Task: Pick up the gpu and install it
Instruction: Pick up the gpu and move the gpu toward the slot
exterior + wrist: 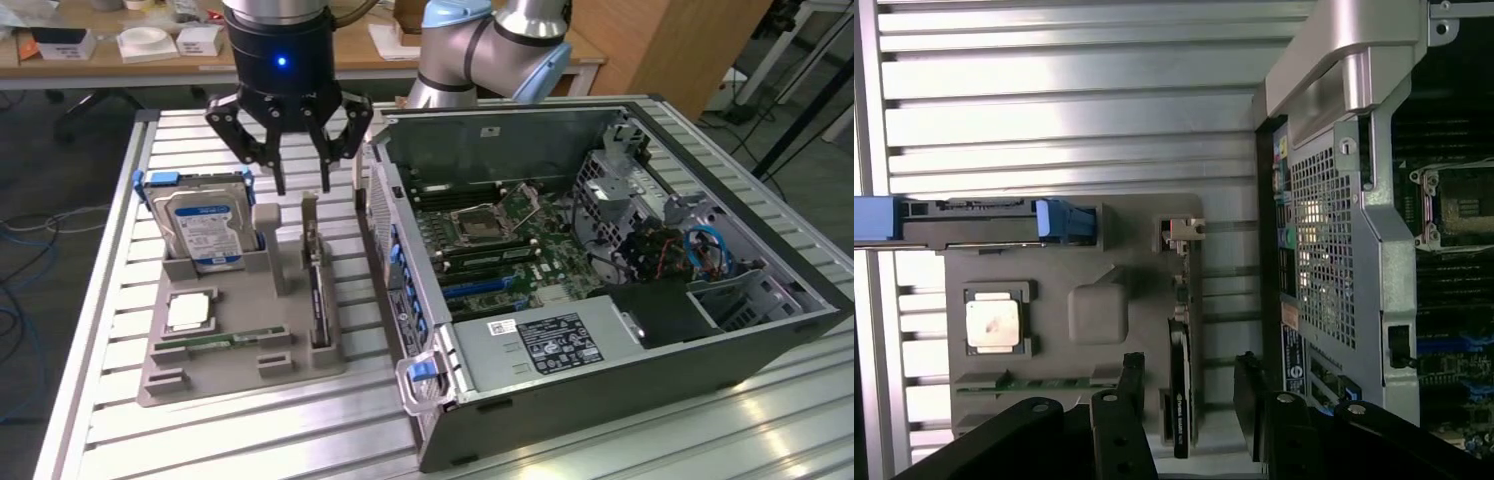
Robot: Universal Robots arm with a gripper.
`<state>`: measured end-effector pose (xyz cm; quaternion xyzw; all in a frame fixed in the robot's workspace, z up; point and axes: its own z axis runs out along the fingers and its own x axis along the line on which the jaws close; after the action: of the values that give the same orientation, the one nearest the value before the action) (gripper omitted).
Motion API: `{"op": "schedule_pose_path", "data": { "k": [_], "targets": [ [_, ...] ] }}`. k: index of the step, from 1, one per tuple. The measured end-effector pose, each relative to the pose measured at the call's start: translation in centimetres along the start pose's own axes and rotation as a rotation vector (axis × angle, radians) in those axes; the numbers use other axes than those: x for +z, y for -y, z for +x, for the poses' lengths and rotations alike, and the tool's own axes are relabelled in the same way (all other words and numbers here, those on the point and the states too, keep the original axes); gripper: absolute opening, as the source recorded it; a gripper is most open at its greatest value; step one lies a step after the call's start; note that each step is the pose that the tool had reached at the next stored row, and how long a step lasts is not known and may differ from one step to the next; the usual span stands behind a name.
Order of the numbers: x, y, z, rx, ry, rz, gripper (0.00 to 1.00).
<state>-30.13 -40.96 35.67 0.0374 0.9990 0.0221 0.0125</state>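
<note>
Exterior view: a robot arm's black gripper (303, 188) is hovering over a gray parts tray (214, 378), which is sitting on a slatted metal table (118, 290). The gripper is spreading its fingers wide and holding nothing, with the tips pointing down just above the gpu (318, 290). The gpu, a thin dark card, is standing on its long edge in a slot along the tray's side nearest the open computer case (587, 410), which is lying on the exterior view's right with its motherboard (514, 250) showing. On the tray's other side, a silver hard drive (203, 230) with a blue-and-white label is standing upright. A square processor chip (190, 312), lying flat, and a slim green memory stick (214, 343), standing on its long edge, are nearer the camera. In the wrist view, the gripper (1188, 360) is looking straight down on the gpu (1181, 390), with its dark fingers (1132, 385) flanking the card on both sides and touching neither face. The case (1334, 210) is sitting just beside the tray (1054, 260).
</note>
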Motion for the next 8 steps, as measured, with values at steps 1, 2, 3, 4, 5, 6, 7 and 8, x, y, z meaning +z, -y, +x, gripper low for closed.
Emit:
{"op": "schedule_pose_path", "data": {
  "k": [1, 2, 3, 4, 5, 6, 7, 8],
  "targets": [
    [0.09, 0.0, 0.0, 0.0, 0.0001, -0.0001, 0.49],
    [0.15, 0.01, 0.01, 0.0, 0.0, 0.0, 0.49],
    [0.22, 0.01, 0.01, 0.0, 0.0, 0.0, 0.49],
    [0.29, 0.01, 0.01, 0.0, 0.0, 0.0, 0.49],
    [0.37, 0.02, 0.01, 0.0, 0.0001, -0.0001, 0.49],
    [0.44, 0.02, 0.01, 0.0, 0.0, 0.0, 0.49],
    [0.52, 0.02, 0.01, 0.0, 0.0, 0.0, 0.49],
    [0.59, 0.03, 0.01, 0.0, 0.0, 0.0, 0.49]
  ]
}}
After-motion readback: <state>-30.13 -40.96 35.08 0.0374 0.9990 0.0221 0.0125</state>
